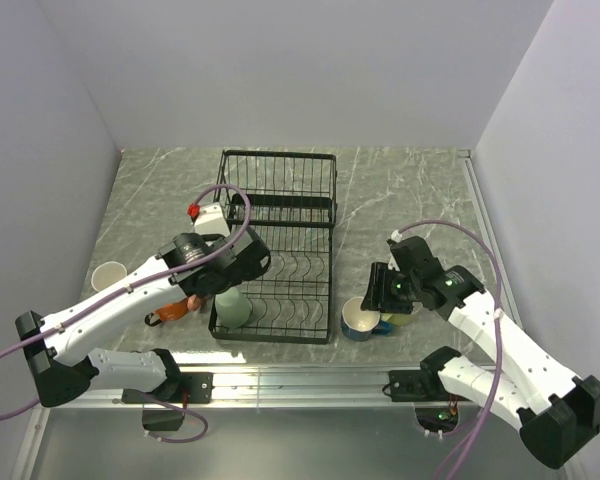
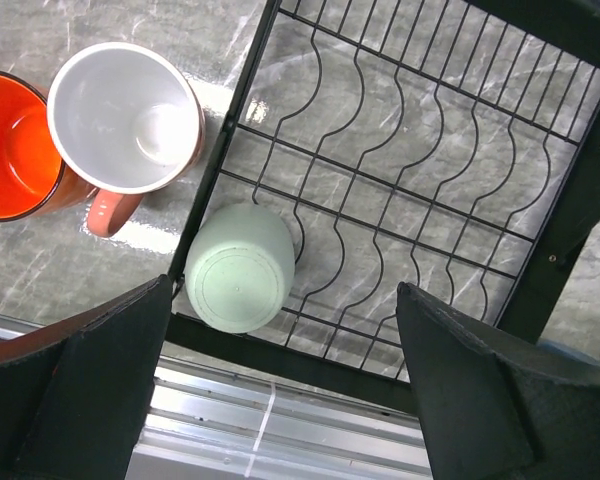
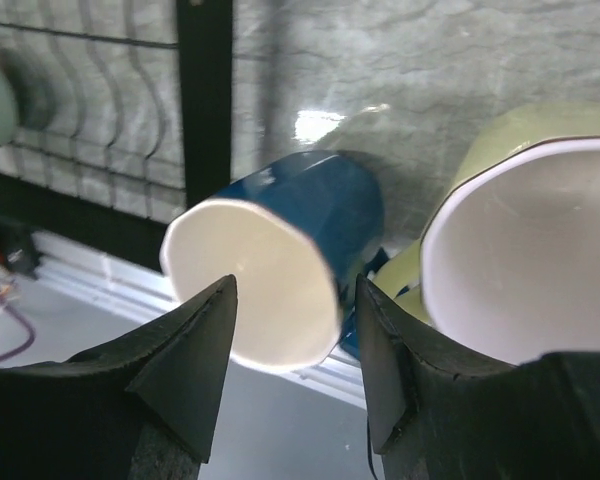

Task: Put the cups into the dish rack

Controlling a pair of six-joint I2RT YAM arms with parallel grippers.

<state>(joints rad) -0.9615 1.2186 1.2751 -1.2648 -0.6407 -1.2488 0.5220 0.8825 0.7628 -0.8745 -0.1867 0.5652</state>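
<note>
Right pincer [image 3: 295, 300], half-open, straddles the rim of the mouth-up blue mug [image 3: 320, 200]; left pincer [image 2: 285, 292] gapes empty.

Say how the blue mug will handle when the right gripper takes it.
The blue mug looks rigid, so it should not give under the right gripper. Its glaze shines, so the curved wall may slip or turn between the fingers. It sits right beside the yellow-green mug, so a push would probably knock that one too.
</note>
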